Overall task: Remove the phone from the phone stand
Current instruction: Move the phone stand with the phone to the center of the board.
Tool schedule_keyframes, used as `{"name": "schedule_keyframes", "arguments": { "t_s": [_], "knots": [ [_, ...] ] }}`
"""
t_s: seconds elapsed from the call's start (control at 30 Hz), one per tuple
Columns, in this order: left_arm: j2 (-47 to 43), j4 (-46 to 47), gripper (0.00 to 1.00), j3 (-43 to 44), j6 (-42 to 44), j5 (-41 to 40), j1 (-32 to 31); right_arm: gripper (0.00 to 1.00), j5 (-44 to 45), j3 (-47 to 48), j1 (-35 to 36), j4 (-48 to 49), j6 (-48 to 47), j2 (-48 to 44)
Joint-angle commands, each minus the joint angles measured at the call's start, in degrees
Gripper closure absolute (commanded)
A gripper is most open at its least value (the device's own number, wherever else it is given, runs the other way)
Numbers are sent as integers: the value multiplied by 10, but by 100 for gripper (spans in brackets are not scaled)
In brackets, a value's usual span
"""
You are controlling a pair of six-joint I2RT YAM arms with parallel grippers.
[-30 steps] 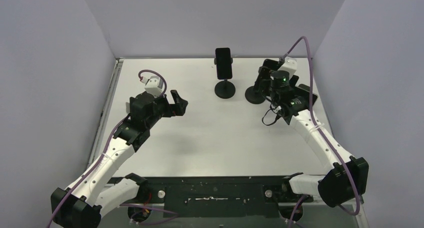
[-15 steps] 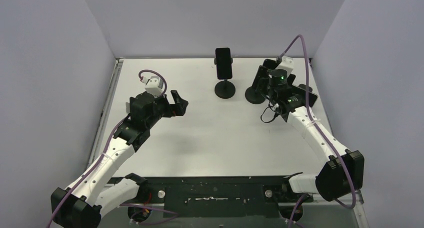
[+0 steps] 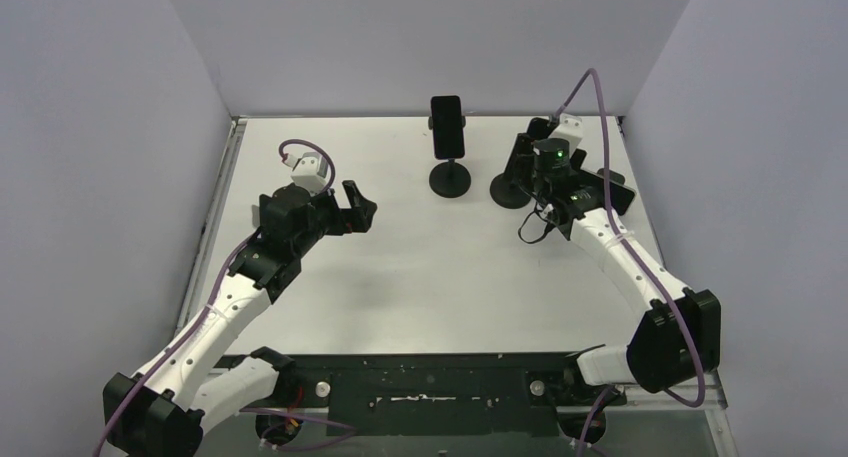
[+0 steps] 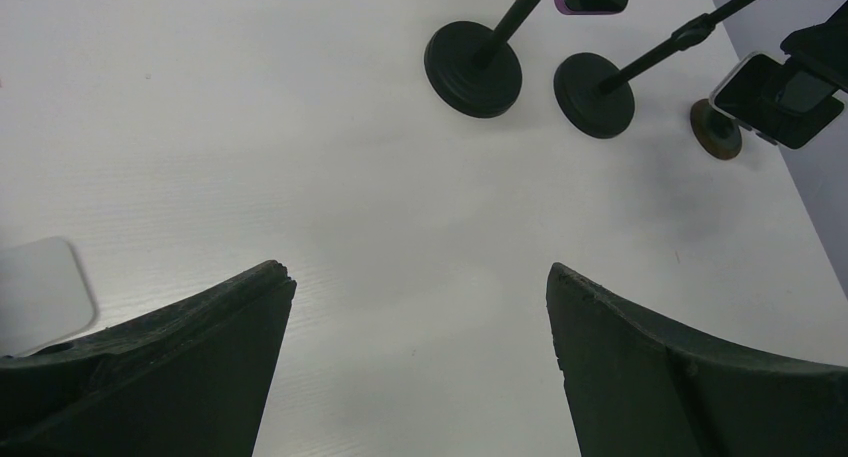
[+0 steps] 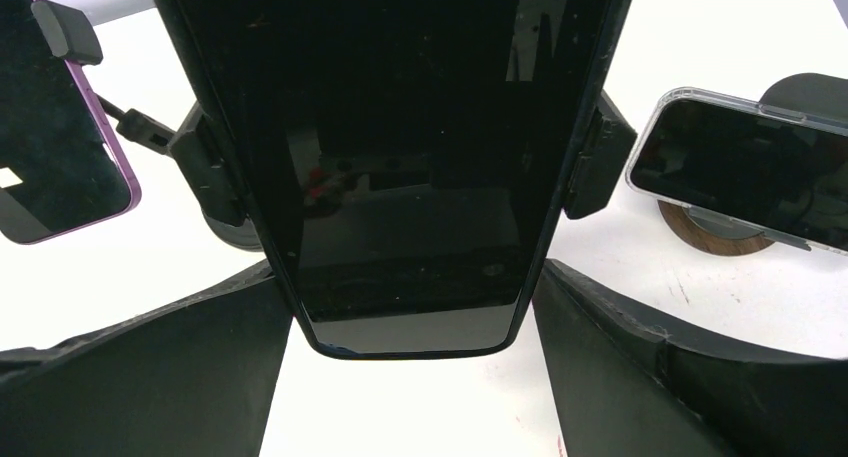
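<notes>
A black phone (image 5: 400, 157) is clamped upright in a black phone stand, its side clamps (image 5: 600, 167) gripping the edges. My right gripper (image 5: 408, 277) is open, with one finger on each side of the phone's lower end, close to its edges. In the top view that gripper (image 3: 522, 159) covers the phone above the stand's round base (image 3: 510, 191). My left gripper (image 3: 360, 207) is open and empty over bare table at the left; it also shows in the left wrist view (image 4: 418, 277).
A purple-edged phone (image 3: 447, 127) sits on a second stand with a round base (image 3: 450, 180), just left of my right gripper. A clear-cased phone (image 5: 750, 172) rests on a wooden puck (image 5: 715, 232) at the right. Walls close the back and sides.
My right arm has shifted slightly left and toward the back, closing in on the clamped phone. The left arm has not moved.
</notes>
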Motion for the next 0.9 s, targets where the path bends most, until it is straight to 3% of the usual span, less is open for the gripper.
{"name": "schedule_keyframes", "arguments": {
  "t_s": [0.0,0.37,0.87],
  "knots": [
    [1,19,3,15,0,3,0,15,11,3,-5,31,-7,-2],
    [5,21,3,15,-3,6,3,35,10,-5,-5,29,-26,-21],
    [8,24,3,13,-7,12,8,46,61,6,63,-53,-67,-115]
  ]
}}
